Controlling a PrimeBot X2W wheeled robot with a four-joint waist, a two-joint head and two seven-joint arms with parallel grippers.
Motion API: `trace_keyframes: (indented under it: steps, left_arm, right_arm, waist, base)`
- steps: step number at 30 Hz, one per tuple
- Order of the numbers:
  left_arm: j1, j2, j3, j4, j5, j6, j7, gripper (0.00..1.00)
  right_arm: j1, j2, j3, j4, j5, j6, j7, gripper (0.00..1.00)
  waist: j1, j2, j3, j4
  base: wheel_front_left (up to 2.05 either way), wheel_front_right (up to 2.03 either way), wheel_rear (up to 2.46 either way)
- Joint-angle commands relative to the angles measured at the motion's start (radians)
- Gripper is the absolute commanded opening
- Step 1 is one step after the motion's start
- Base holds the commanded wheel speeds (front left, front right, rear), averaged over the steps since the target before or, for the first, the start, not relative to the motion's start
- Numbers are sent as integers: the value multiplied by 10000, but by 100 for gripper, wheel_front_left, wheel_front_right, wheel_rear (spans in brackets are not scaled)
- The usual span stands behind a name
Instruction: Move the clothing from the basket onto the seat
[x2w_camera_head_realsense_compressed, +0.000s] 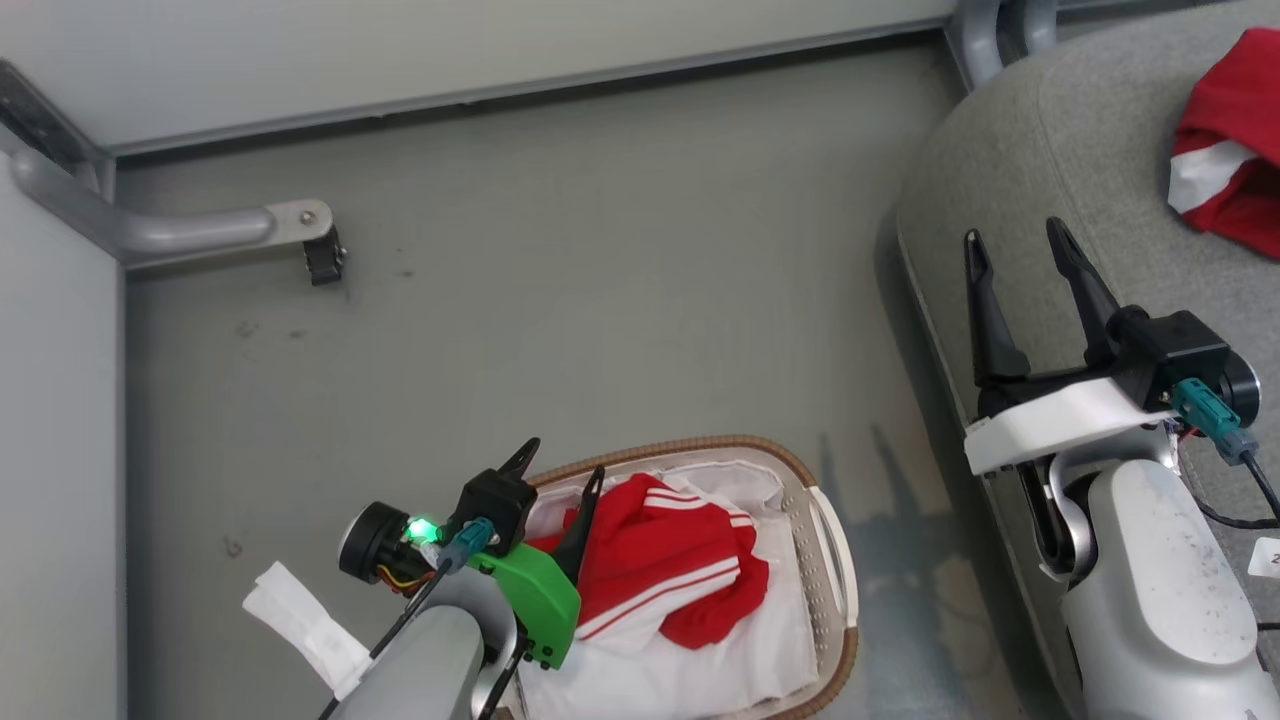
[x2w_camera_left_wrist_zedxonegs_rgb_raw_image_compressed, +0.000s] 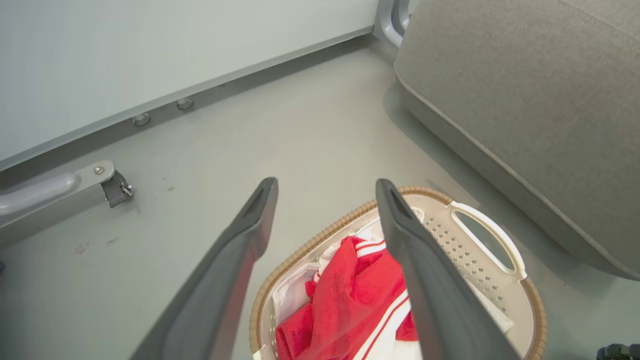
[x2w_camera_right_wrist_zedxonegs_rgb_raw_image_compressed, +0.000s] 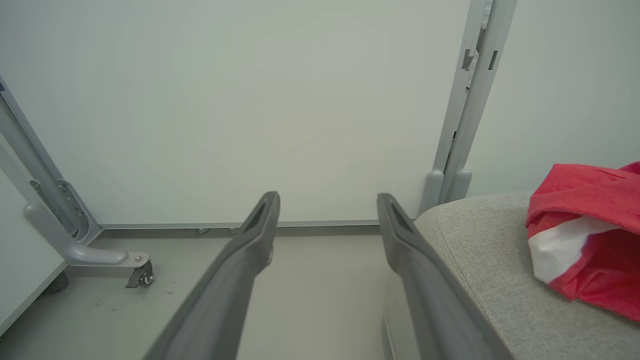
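Left gripper (x2w_camera_head_realsense_compressed: 563, 462) fingers apart, empty, poised over basket (x2w_camera_head_realsense_compressed: 838, 600) left rim, beside red garment (x2w_camera_head_realsense_compressed: 665, 570) crumpled on white lining (x2w_camera_head_realsense_compressed: 640, 670). Right gripper (x2w_camera_head_realsense_compressed: 1015, 236) fingers apart, empty, above seat (x2w_camera_head_realsense_compressed: 1060, 150) edge. Second red garment (x2w_camera_head_realsense_compressed: 1235, 130) lies on seat, far right. Basket on grey floor (x2w_camera_head_realsense_compressed: 600, 250), near seat.

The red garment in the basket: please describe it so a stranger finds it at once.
Beside the large grey fabric sofa cushion, an oval off-white plastic basket with brown rim stands on the floor. Inside lies the crumpled red white-striped fabric garment, on plain white cloth lining; the other red garment lies on the cushion.
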Motion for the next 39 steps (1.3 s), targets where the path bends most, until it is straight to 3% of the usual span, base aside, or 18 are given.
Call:
trace_keyframes:
  steps: [1,8,15,32,33,34,35,36,39]
  left_arm:
    - [-369,60,-96,323,82,-64,-6,100]
    - [-1286,78,-1001,2490,291,-60,229,100]
    - [-1983,155,-1297,3863,416,-58,246,100]
    - [-2992,424,-1308,5088,186,531,1238,100]
    - [-3006,412,-1294,5108,150,520,1293,80]
    - [-3018,388,-1279,5121,95,505,1290,31]
    - [-3030,369,-1297,5129,80,469,1297,6]
    - [-3039,347,-1322,5136,65,436,1270,0]
    - [-3039,270,-1373,5105,-26,344,1071,0]
  right_arm:
    - [-211,-30,56,-118,101,-12,-25,100]
    - [-547,-26,318,-503,485,-12,-25,100]
    - [-819,-24,648,-572,914,-11,-25,100]
    - [-1227,-26,1099,-523,1498,-12,-25,100]
    - [-1235,-26,1132,-511,1521,-12,-25,100]
    - [-1240,-27,1160,-497,1539,-11,-25,100]
    - [-1249,-27,1178,-482,1557,-11,-25,100]
    - [-1249,-27,1194,-471,1565,-12,-25,100]
    - [-1191,-29,1171,-409,1532,-11,-24,100]
  waist:
    - [0,0,1518,-814]
    - [0,0,2478,-1381]
    - [0,0,3299,-1926]
    - [0,0,4181,-2521]
    - [0,0,4195,-2536]
    - [0,0,4203,-2550]
    - [0,0,4204,-2559]
    - [0,0,4198,-2565]
    - [0,0,4111,-2524]
  base:
    - [0,0,0]
    - [0,0,0]
    - [0,0,0]
    - [0,0,0]
    - [0,0,0]
    - [0,0,0]
    - [0,0,0]
    - [0,0,0]
    - [0,0,0]
